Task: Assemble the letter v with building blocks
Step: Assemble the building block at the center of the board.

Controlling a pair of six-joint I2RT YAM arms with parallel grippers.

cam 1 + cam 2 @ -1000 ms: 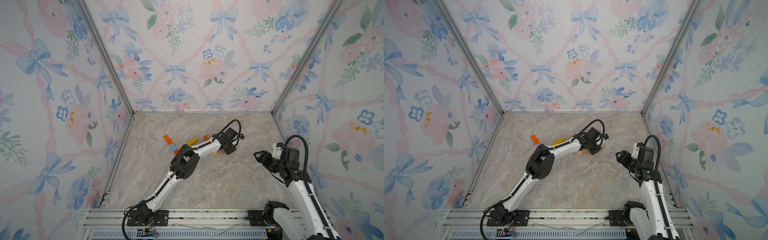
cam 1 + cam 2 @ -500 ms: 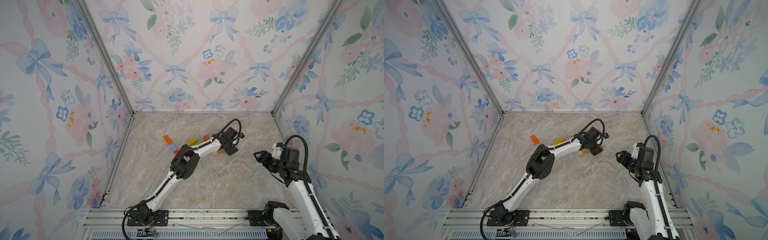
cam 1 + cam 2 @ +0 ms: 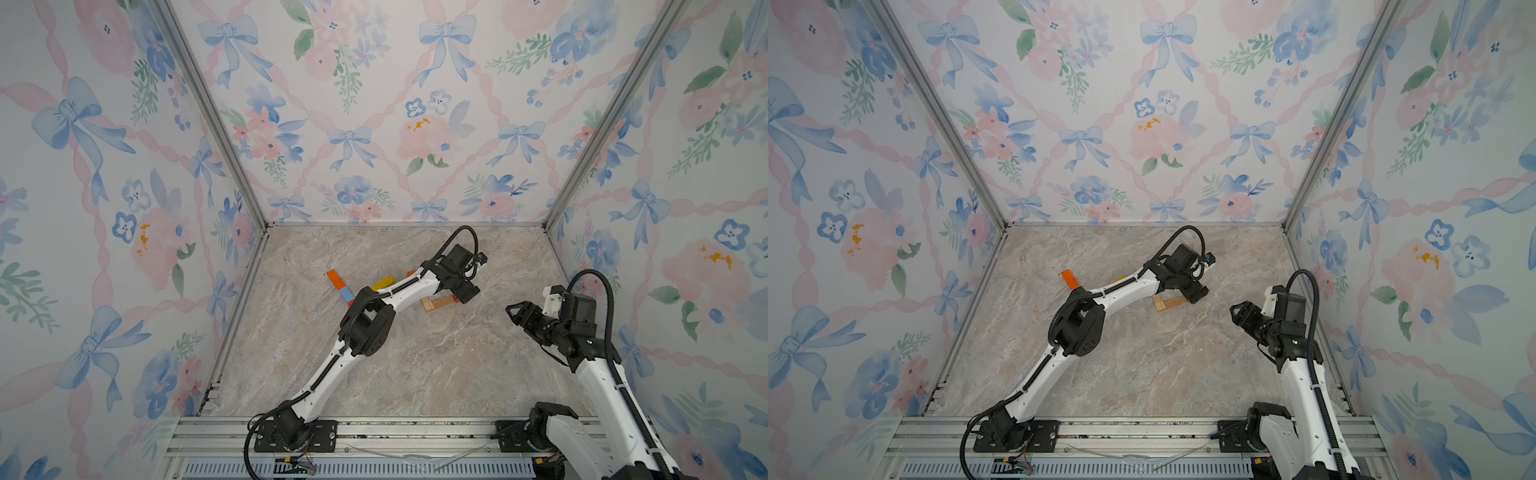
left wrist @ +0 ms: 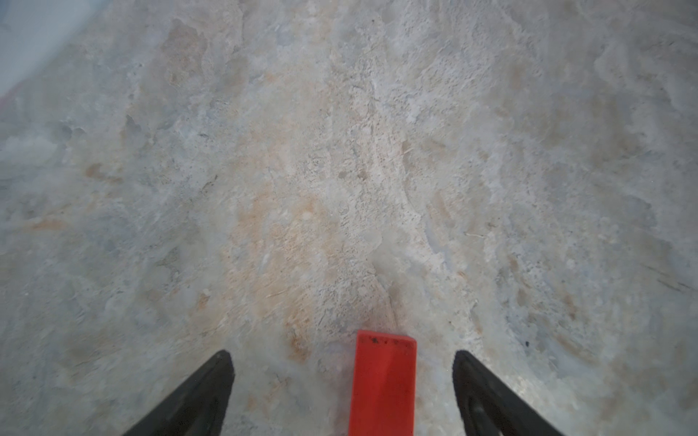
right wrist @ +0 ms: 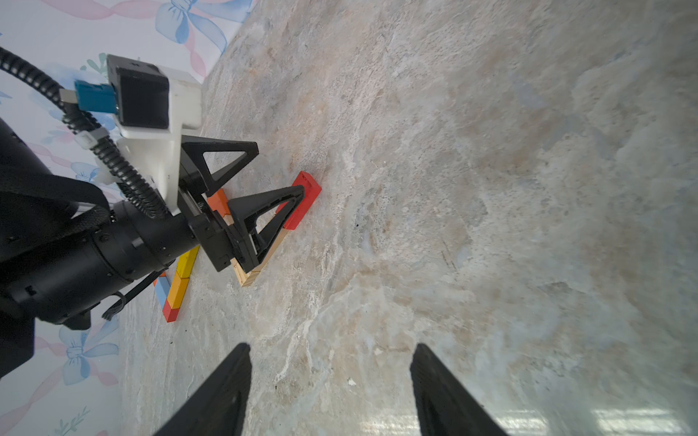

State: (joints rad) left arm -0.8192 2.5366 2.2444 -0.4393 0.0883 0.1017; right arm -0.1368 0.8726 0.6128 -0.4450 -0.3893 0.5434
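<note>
Left end effector, open, straddles the red block, whose long axis points out between its jaws.

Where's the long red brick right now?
The red brick lies flat on the table between the left gripper's open fingers, touching neither (left wrist view); the right wrist view shows it end to end with a tan brick.

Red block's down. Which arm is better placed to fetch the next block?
Left, likely: the left gripper stands open astride the red block, beside the other blocks. The right gripper hangs open over bare table, apart from them.
</note>
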